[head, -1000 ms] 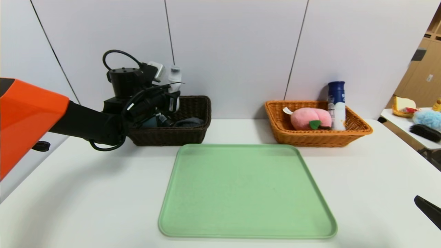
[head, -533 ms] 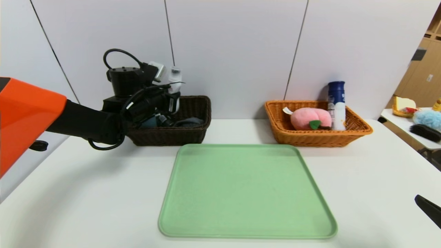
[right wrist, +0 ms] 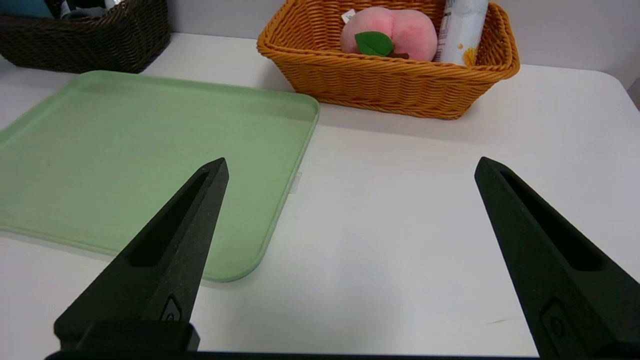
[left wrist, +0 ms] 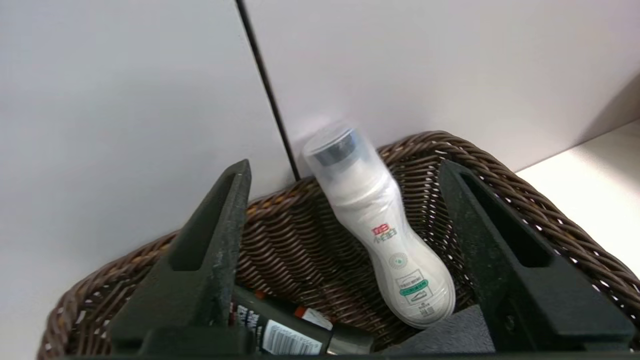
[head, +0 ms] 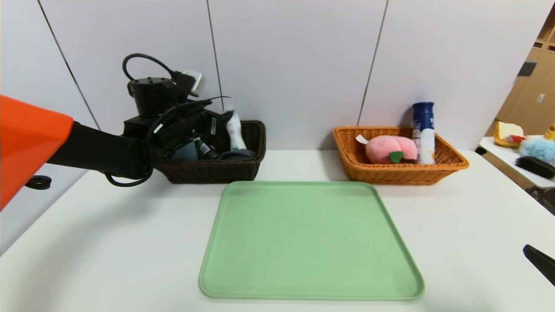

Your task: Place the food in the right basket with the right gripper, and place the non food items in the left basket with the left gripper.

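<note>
Since a second ago our left pincer (left wrist: 345, 190) has let go, fingers wide, so the slim white grey-capped bottle (left wrist: 382, 235) leans inside the dark brown wicker basket (head: 243, 167); our right pincer (right wrist: 350, 175) idles open over the counter (right wrist: 400, 240).

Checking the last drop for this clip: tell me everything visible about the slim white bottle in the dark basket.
The slim white bottle looks like glossy plastic, waisted, with a clear cap over a grey top and a small red and green label. It stands tilted inside the left basket, leaning on its back wall, base beside the dark cloth. The left hand is open around it, not touching.
</note>
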